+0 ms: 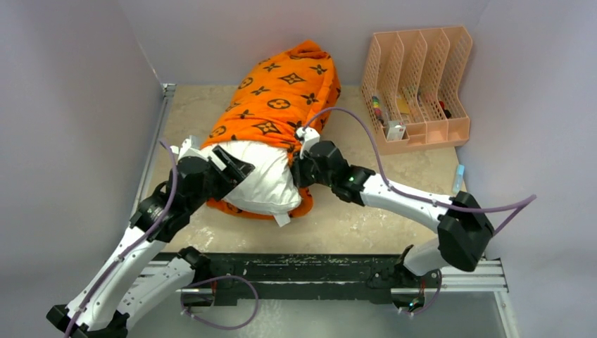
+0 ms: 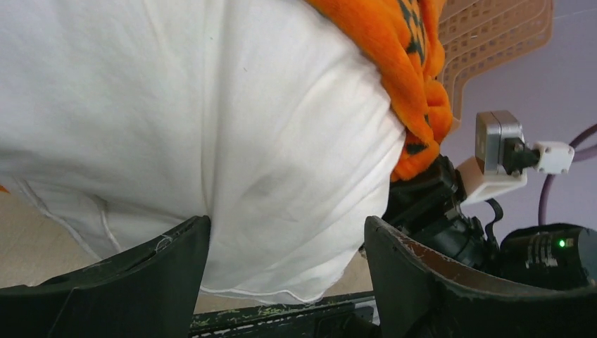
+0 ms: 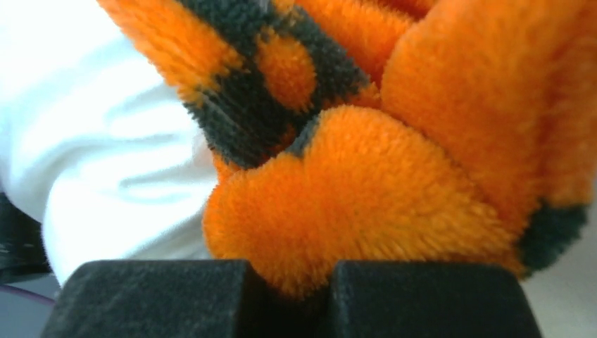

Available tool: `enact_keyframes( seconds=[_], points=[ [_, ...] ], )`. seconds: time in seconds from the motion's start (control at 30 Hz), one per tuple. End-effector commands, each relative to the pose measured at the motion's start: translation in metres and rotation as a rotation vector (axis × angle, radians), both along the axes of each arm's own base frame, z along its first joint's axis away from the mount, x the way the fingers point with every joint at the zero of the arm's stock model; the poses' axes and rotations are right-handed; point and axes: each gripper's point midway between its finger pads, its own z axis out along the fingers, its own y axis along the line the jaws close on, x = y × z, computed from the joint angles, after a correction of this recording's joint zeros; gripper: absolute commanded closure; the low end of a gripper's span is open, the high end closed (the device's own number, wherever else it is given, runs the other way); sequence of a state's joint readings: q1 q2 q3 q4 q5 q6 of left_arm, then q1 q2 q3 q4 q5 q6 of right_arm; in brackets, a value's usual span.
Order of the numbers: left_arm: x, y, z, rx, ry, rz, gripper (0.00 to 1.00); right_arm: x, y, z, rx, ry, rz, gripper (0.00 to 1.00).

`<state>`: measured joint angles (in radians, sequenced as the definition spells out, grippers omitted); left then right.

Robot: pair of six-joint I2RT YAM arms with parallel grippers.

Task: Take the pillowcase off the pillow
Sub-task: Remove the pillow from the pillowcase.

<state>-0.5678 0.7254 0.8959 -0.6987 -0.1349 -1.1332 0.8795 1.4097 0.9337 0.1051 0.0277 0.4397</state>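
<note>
**Pillow partly out of its orange cover, right claw pinching the cover's edge**

The pillowcase (image 1: 281,91) lies on the beige table (image 1: 352,218), running from the middle of the table toward the back wall. It covers most of the pillow (image 1: 264,176). Only the near end of the pillow shows, a plump white bulge sticking out of the cover's open mouth toward the arms. A strip of orange fabric also shows under that white end, at its near edge.

The left claw (image 1: 229,165) sits at the left side of the bare white end. In the left wrist view its jaws (image 2: 287,232) stand wide apart, one on each side of the rounded white corner, and they are not clamped on it. The cloth bulges down into the gap and lies against the inner edge of the left-hand jaw.

The right claw (image 1: 300,167) is at the right side of the cover's mouth, pressed up to the orange plush. In the right wrist view its jaws (image 3: 292,282) are almost together, with a fold of orange fabric (image 3: 352,211) pinched between them. The white pillow (image 3: 105,155) lies just to the left of that fold.

A pink slotted rack (image 1: 419,77) lies at the back right of the table, well apart from the pillow, with a few small items in its compartments
</note>
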Motion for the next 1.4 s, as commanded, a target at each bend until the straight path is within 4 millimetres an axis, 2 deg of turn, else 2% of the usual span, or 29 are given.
enact_keyframes(
  seconds=[0.0, 0.1, 0.2, 0.27, 0.37, 0.43, 0.5, 0.53, 0.67, 0.73, 0.87, 1.0, 1.03, 1.07, 1.1, 1.13, 1.17, 1.27, 1.37],
  points=[
    [-0.021, -0.015, 0.019, -0.087, 0.031, -0.089, 0.21, 0.042, 0.048, 0.128, 0.352, -0.159, 0.034, 1.0],
    [-0.023, -0.001, 0.02, -0.027, 0.02, -0.059, 0.2, 0.054, 0.055, 0.151, 0.389, -0.188, 0.036, 1.0],
    [-0.026, -0.019, 0.017, -0.075, 0.048, -0.136, 0.19, 0.063, 0.068, 0.171, 0.416, -0.198, 0.069, 1.0],
    [-0.024, -0.023, 0.014, -0.097, 0.05, -0.135, 0.19, 0.069, 0.078, 0.171, 0.382, -0.184, 0.094, 1.0],
    [-0.022, -0.005, 0.01, -0.059, 0.045, -0.048, 0.18, 0.073, 0.08, 0.175, 0.394, -0.187, 0.084, 1.0],
    [-0.021, -0.005, 0.015, -0.108, 0.026, -0.021, 0.18, 0.074, 0.081, 0.171, 0.372, -0.185, 0.09, 1.0],
    [-0.018, -0.001, 0.008, -0.116, 0.039, 0.02, 0.17, 0.073, 0.088, 0.169, 0.362, -0.171, 0.124, 1.0],
    [-0.018, 0.003, 0.002, -0.096, 0.056, 0.044, 0.17, 0.074, 0.089, 0.175, 0.372, -0.191, 0.128, 1.0],
    [-0.009, 0.021, -0.029, 0.031, 0.106, 0.129, 0.17, 0.065, 0.094, 0.185, 0.364, -0.23, 0.157, 1.0],
    [0.001, 0.028, -0.038, 0.084, 0.105, 0.173, 0.16, 0.06, 0.096, 0.184, 0.335, -0.236, 0.171, 1.0],
    [0.022, 0.038, -0.053, 0.163, 0.094, 0.259, 0.16, 0.041, 0.094, 0.198, 0.381, -0.269, 0.207, 1.0],
    [0.042, 0.051, -0.047, 0.178, 0.018, 0.376, 0.15, 0.01, 0.095, 0.205, 0.401, -0.251, 0.327, 1.0],
    [0.046, 0.054, -0.043, 0.183, -0.007, 0.397, 0.17, 0.002, 0.094, 0.204, 0.409, -0.245, 0.345, 1.0],
    [0.05, 0.056, -0.038, 0.194, -0.031, 0.409, 0.25, -0.005, 0.092, 0.2, 0.41, -0.239, 0.351, 1.0],
    [0.055, 0.057, -0.032, 0.205, -0.052, 0.415, 0.64, -0.012, 0.089, 0.196, 0.405, -0.233, 0.364, 1.0],
    [0.058, 0.058, -0.027, 0.225, -0.066, 0.416, 0.92, -0.02, 0.086, 0.19, 0.39, -0.223, 0.383, 1.0],
    [0.061, 0.059, -0.019, 0.241, -0.079, 0.419, 1.0, -0.028, 0.083, 0.181, 0.367, -0.212, 0.399, 1.0],
    [0.067, 0.06, 0.009, 0.307, -0.11, 0.389, 1.0, -0.041, 0.07, 0.141, 0.267, -0.175, 0.381, 1.0],
    [0.067, 0.061, 0.044, 0.324, -0.157, 0.367, 1.0, -0.035, 0.045, 0.078, 0.133, -0.114, 0.265, 1.0]
  ],
)
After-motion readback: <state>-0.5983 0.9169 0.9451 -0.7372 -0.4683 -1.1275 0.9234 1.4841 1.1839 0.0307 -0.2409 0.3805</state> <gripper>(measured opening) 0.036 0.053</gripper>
